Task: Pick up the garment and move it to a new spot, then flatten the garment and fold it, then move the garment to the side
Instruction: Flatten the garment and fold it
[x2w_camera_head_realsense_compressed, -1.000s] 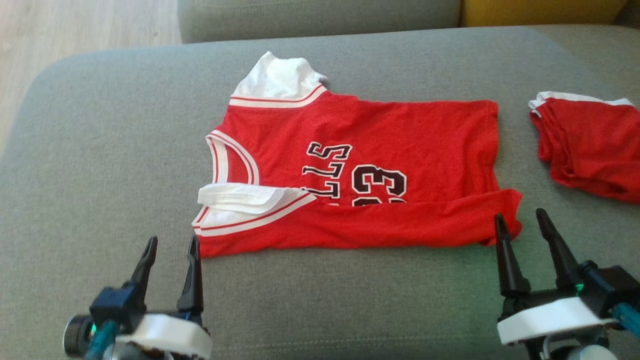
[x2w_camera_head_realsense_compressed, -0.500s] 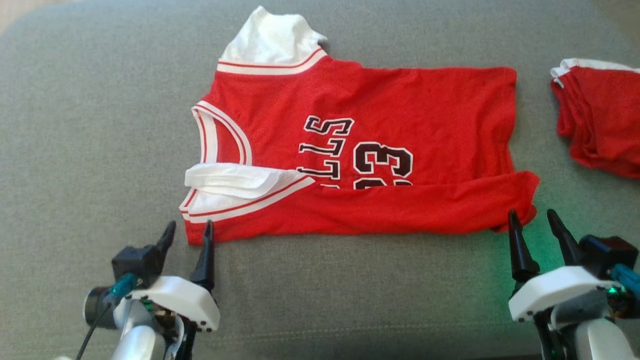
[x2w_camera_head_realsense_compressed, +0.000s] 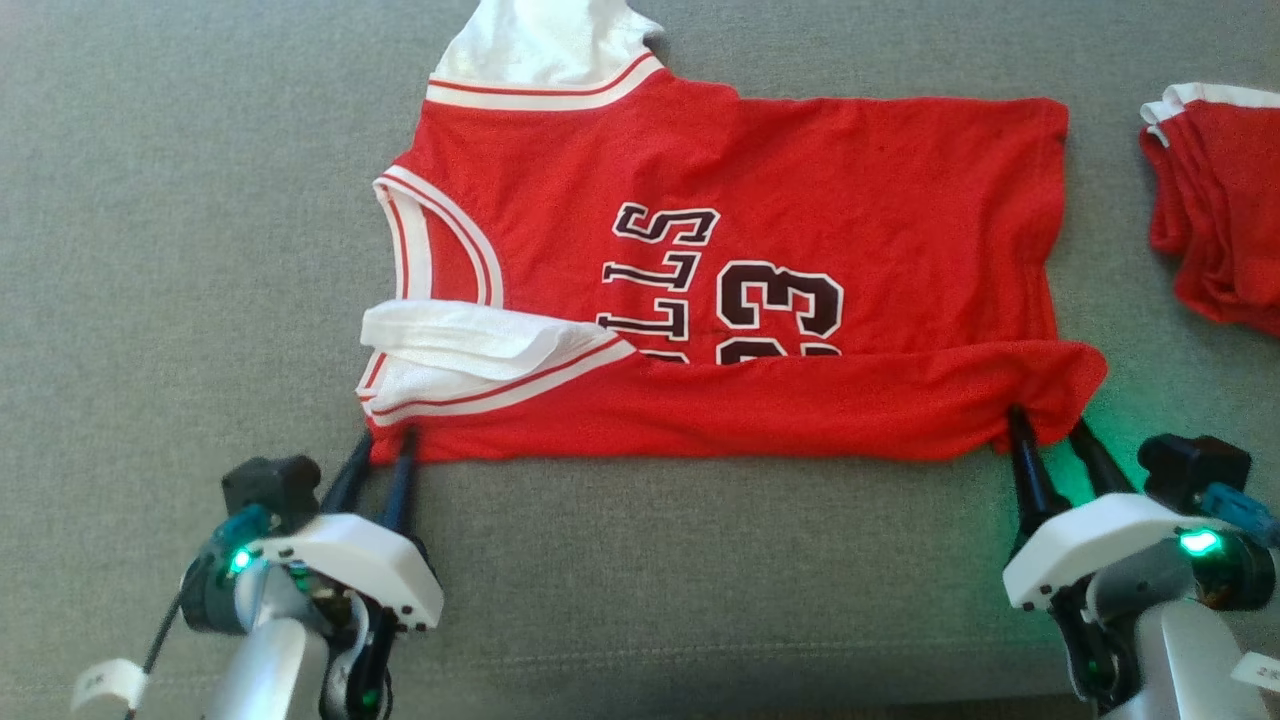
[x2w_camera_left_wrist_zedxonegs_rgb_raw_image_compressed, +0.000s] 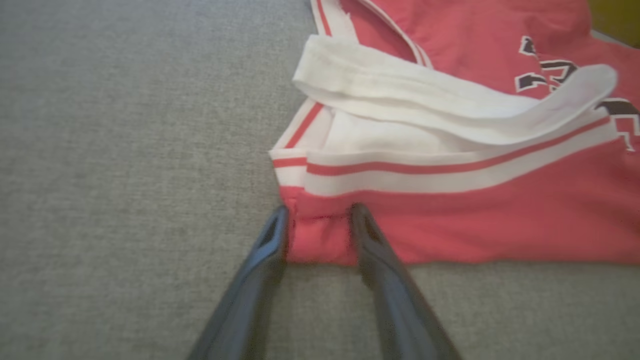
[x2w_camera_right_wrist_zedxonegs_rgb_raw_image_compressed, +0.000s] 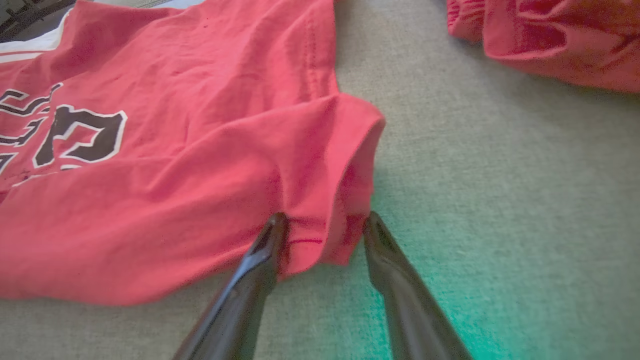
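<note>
Since a second ago the garment (x2w_camera_head_realsense_compressed: 800, 180) has had both near corners reached: left gripper (x2w_camera_head_realsense_compressed: 382, 445) and right gripper (x2w_camera_head_realsense_compressed: 1045, 425) each straddle one, fingers apart, not yet pinching. Soft, light and limp, it lies spread on the sofa cushion (x2w_camera_head_realsense_compressed: 150, 250).

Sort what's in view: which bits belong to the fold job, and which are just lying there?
In the job:
red jersey, near edge folded over
left gripper, jaws astride its near collar-end corner
right gripper, jaws astride its near hem-end corner

Lying about:
second red garment, bunched at far right, apart from the jersey
grey cushion under everything
</note>
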